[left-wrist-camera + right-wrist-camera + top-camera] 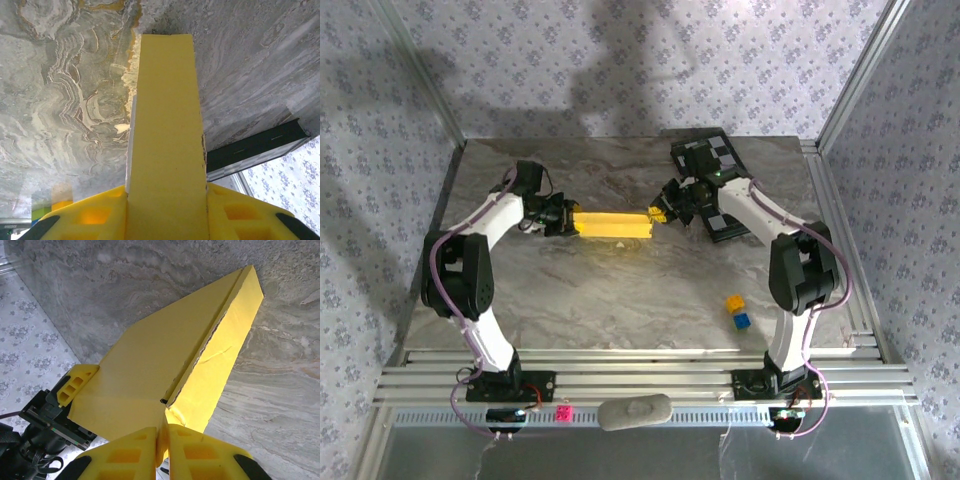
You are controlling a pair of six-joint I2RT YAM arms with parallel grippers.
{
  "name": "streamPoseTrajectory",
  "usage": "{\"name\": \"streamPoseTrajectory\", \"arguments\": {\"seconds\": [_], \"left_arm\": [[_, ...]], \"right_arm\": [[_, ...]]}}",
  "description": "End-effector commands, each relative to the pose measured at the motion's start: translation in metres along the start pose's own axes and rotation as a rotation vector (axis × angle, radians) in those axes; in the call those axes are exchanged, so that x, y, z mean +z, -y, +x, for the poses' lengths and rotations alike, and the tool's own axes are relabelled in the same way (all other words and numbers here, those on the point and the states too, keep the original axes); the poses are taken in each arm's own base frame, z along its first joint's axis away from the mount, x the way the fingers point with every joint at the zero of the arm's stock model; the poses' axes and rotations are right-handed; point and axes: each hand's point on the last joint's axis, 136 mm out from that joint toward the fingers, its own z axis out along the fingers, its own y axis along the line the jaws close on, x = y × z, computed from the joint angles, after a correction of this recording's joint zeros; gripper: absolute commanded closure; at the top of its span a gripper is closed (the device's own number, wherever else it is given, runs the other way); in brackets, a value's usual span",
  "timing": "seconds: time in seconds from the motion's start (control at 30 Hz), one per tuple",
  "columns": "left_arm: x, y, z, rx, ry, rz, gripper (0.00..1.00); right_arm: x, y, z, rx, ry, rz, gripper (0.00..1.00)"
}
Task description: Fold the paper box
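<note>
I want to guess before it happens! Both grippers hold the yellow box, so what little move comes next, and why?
Probably the right gripper should nudge its pinched end inward to close the paper box. A long seam gapes open just beyond that grip, while the left gripper clamps the other end, so the box looks steady enough to press against.

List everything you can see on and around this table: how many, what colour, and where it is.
paper box: one, yellow, mid-table between the grippers
chequered board: one, black and white, far right, partly under the right arm
yellow cube: one, near right
blue cube: one, right beside the yellow cube
table: one, grey marbled
grey pad: one, near rail, centre
pink tag: one, left of the pad
left gripper: yellow fingers, closed on the box's left end
right gripper: yellow fingers, pinching its right end
</note>
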Motion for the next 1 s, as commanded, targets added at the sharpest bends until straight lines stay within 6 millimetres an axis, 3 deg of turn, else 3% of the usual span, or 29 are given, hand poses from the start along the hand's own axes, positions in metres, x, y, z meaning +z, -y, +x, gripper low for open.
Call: {"name": "streamPoseTrajectory", "arguments": {"seconds": [0.0, 0.23, 0.4, 0.47, 0.57, 0.63, 0.77, 0.87, 0.97], "left_arm": [[-0.006, 0.003, -0.01, 0.025, 0.04, -0.015, 0.57], [-0.024, 0.004, -0.009, 0.11, 0.063, -0.02, 0.36], [-0.052, 0.0, -0.014, 0.257, 0.132, -0.072, 0.34], [-0.069, 0.0, -0.017, 0.374, 0.188, -0.099, 0.38], [-0.098, 0.002, -0.018, 0.649, 0.291, -0.15, 0.45], [-0.114, 0.003, -0.012, 0.867, 0.344, -0.184, 0.58], [-0.13, 0.001, 0.012, 1.338, 0.432, -0.276, 0.59], [-0.126, -0.003, 0.035, 1.703, 0.497, -0.358, 0.55], [-0.101, -0.018, 0.056, 2.024, 0.433, -0.418, 0.52]], "right_arm": [[0.007, 0.04, -0.006, 0.029, -0.011, 0.153, 0.87], [0.008, 0.041, -0.011, 0.027, -0.007, 0.16, 0.87], [0.007, 0.035, -0.016, 0.03, -0.007, 0.159, 0.87], [0.007, 0.033, -0.017, 0.035, -0.012, 0.157, 0.87], [0.009, 0.031, -0.018, 0.044, -0.022, 0.152, 0.87], [0.009, 0.03, -0.018, 0.049, -0.03, 0.153, 0.87], [0.008, 0.025, -0.019, 0.052, -0.041, 0.146, 0.87], [0.007, 0.022, -0.018, 0.055, -0.054, 0.142, 0.87], [0.007, 0.02, -0.018, 0.057, -0.068, 0.143, 0.87]]}}
